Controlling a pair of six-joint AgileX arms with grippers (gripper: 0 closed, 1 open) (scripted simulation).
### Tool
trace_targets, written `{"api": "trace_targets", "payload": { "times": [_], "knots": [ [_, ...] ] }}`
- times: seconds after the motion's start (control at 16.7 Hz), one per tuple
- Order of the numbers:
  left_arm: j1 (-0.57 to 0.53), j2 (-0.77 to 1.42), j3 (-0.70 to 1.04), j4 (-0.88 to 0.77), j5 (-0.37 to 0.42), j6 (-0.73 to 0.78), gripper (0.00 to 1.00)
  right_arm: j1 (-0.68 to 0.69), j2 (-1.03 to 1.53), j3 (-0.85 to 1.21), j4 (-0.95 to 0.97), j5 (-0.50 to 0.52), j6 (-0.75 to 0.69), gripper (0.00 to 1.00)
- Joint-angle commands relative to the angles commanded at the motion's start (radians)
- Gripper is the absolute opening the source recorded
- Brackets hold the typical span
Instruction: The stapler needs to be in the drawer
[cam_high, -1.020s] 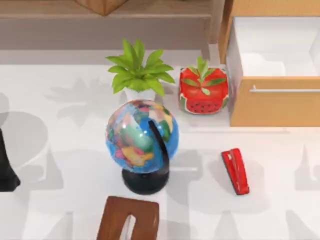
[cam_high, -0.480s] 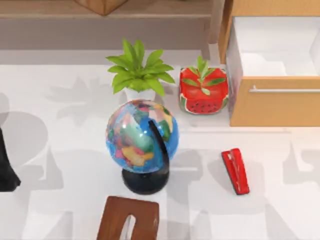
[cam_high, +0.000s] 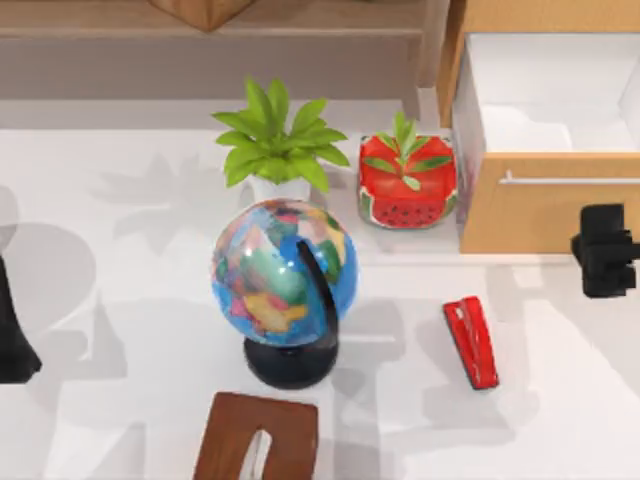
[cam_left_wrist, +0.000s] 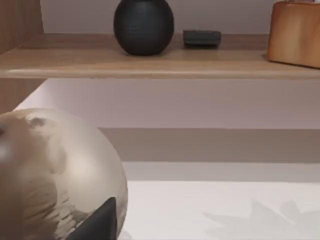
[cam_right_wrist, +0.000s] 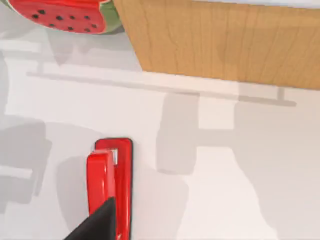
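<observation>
From above, the stapler lies on the table in front of the open drawer, with the right gripper near it; whether its claw is apart or together I cannot tell. The left arm sits parked at the table's left. In the right wrist view the stapler lies just beneath, so this looks like the approach, and next comes lowering astride it.

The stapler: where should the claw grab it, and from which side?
Probably across the middle of the stapler, coming straight down from above. It lies flat on the table, long and narrow, with bare space along both long sides. The right claw hangs nearest.
</observation>
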Motion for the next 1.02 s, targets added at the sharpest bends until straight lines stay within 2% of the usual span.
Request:
{"api": "trace_targets", "payload": {
  "times": [0.3,0.54,0.72,1.02],
  "knots": [
    [0.0,0.0,0.0,0.0,0.0,0.0,1.0,0.132,0.489,0.325,-0.24,0.0,0.085,1.0],
    [0.0,0.0,0.0,0.0,0.0,0.0,1.0,0.204,0.751,0.503,-0.372,-0.001,0.132,1.0],
    [0.0,0.0,0.0,0.0,0.0,0.0,1.0,0.23,0.837,0.566,-0.419,-0.001,0.149,1.0],
    [0.0,0.0,0.0,0.0,0.0,0.0,1.0,0.227,0.842,0.569,-0.421,-0.001,0.149,1.0]
  ]
}}
